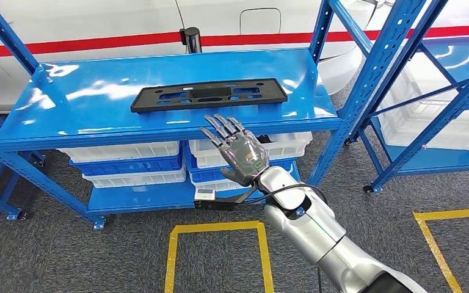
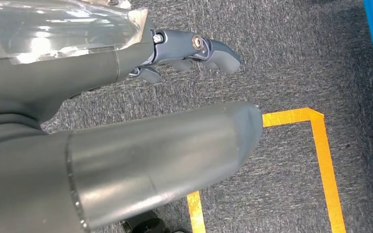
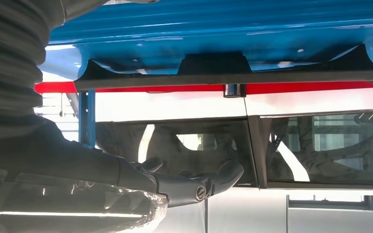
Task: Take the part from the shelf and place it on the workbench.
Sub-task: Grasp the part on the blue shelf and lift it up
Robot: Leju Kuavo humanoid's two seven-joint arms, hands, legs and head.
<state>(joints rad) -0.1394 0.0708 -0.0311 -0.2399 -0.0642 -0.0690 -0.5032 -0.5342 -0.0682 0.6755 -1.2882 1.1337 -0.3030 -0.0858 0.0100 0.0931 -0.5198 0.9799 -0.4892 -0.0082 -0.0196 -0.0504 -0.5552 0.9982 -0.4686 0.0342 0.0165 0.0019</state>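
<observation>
A long flat black plastic part (image 1: 208,94) with cut-outs lies on the top blue shelf (image 1: 67,116), near its front edge. My right hand (image 1: 237,151) is raised just in front of and above the shelf edge, fingers stretched out and apart, holding nothing, a short way from the part. In the right wrist view the part (image 3: 228,75) lies edge-on on the shelf, and the fingers (image 3: 209,180) are extended away from it. My left hand (image 2: 189,51) hangs over the grey carpet, fingers apart, holding nothing.
White and blue bins (image 1: 128,163) fill the lower shelf. A second blue rack (image 1: 439,104) with white bins stands to the right. A white car with a red stripe (image 1: 98,38) is behind the shelf. Yellow tape squares (image 1: 217,229) mark the grey carpet.
</observation>
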